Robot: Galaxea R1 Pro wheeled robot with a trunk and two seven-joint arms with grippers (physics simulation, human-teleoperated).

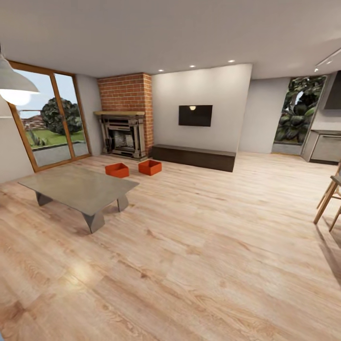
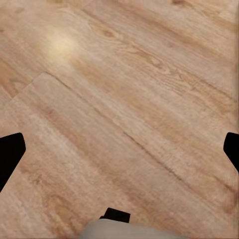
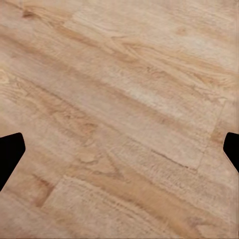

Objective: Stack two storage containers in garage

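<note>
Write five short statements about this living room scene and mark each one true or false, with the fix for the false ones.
1. Both storage containers sit on the wood-plank floor in front of the fireplace. True.
2. One container is stacked on the other. False: they stand side by side, apart.
3. The left tool is open, with nothing between its fingertips. True.
4. The coffee table stands beyond the containers, against the brick. False: it is nearer the camera than they are.
5. The right tool grips a container. False: it is open over bare planks.
</note>
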